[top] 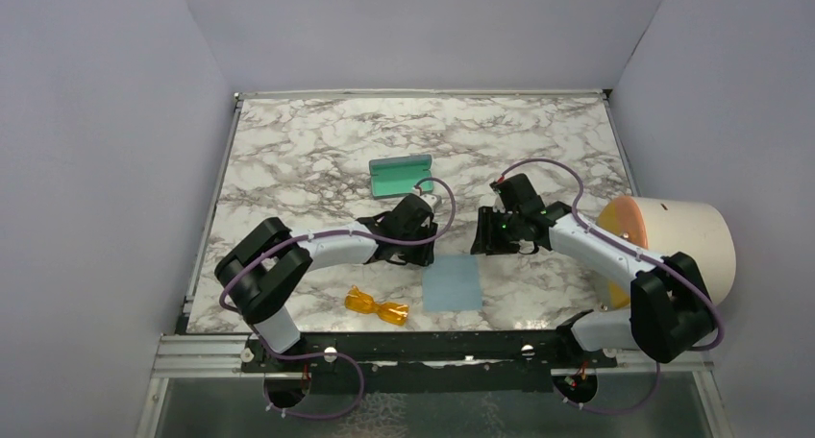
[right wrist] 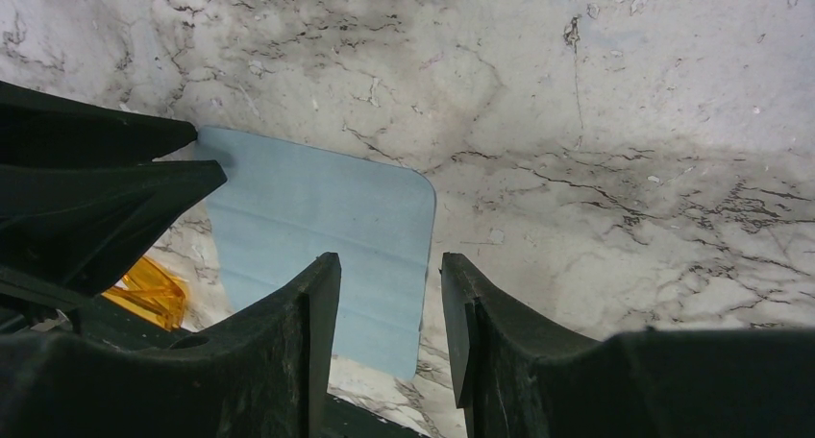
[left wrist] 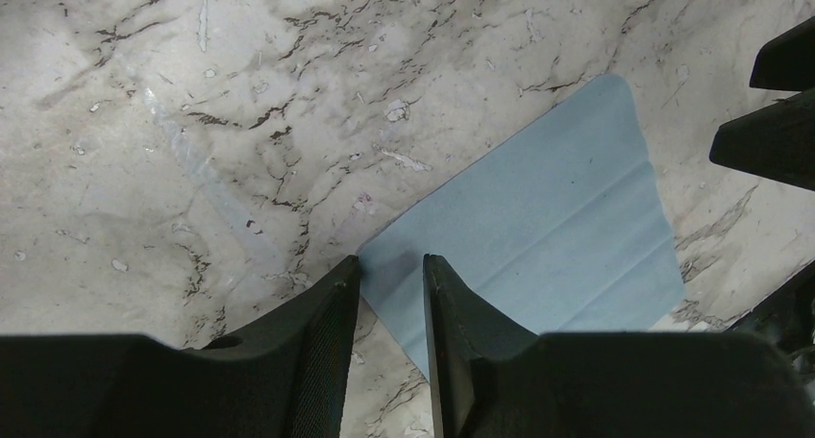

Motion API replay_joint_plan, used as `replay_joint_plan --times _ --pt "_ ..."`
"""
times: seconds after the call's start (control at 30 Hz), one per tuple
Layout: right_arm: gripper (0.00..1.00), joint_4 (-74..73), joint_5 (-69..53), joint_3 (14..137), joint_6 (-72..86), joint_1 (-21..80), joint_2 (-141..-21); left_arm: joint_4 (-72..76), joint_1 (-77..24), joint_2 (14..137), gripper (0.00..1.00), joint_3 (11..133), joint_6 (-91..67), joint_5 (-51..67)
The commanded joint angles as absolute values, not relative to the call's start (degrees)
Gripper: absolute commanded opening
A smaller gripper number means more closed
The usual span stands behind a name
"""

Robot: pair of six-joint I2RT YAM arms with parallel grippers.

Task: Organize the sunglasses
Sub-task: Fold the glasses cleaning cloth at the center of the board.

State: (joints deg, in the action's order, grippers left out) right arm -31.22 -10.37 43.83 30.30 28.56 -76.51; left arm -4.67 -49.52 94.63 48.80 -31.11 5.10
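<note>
Sunglasses (top: 377, 306): folded orange pair, flat on the marble table (top: 308, 140) at 7 o'clock from its centre, near the front edge. Nothing grips them. The right wrist view catches an orange corner (right wrist: 149, 289) behind the left fingers.

Cream cylinder (top: 687, 231), orange inside, lies on its side at the table's 4 o'clock edge, behind the right arm (top: 605, 246).

Left arm (top: 327, 246) crosses at 12 o'clock of the pair, apart from it.

Blue cloth (top: 452, 282): flat, at 2 o'clock of the pair, just beside it, not touching. It sits between the two grippers.

Case (top: 399, 176): open, teal inside, at 12 o'clock of the pair, well apart, beyond the left wrist.

Left gripper (left wrist: 392, 263): low at the cloth's 10 o'clock corner, jaws narrowly spread, the corner showing in the gap. Contact cannot be told.

Right gripper (right wrist: 389, 260): at the cloth's 1 o'clock corner, jaws spread, nothing between them but cloth edge and marble below.
</note>
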Motion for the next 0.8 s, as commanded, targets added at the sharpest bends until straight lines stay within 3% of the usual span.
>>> replay_joint_plan --times 0.0,0.17,0.33,0.47,0.57,0.63,0.77 --pt "0.43 -29.53 -11.34 43.68 29.97 28.90 -76.64 -5.98 -49.82 94.10 0.33 47.20 -30.73 5.57" --pt "0.43 -29.54 -11.61 43.51 29.84 28.92 -76.71 -5.99 -49.81 93.71 0.31 46.83 -30.70 5.43" --pt "0.43 -29.29 -11.95 43.22 29.66 28.89 -77.25 -6.11 -49.79 93.82 0.19 46.98 -30.29 5.78" --pt "0.43 -29.12 -11.95 43.23 29.40 29.00 -77.67 -6.15 -49.82 93.88 0.19 47.19 -30.26 5.72" --pt "0.42 -29.07 -11.91 43.16 29.16 29.07 -78.38 -6.23 -49.83 94.03 0.13 47.44 -30.24 5.71" --pt "0.36 -29.09 -11.77 43.23 29.01 29.17 -79.34 -6.15 -49.82 94.09 0.07 47.53 -30.20 5.71" --pt "0.36 -28.26 -11.19 42.95 28.97 29.44 -80.61 -6.17 -49.81 94.39 0.00 47.91 -30.06 5.80"
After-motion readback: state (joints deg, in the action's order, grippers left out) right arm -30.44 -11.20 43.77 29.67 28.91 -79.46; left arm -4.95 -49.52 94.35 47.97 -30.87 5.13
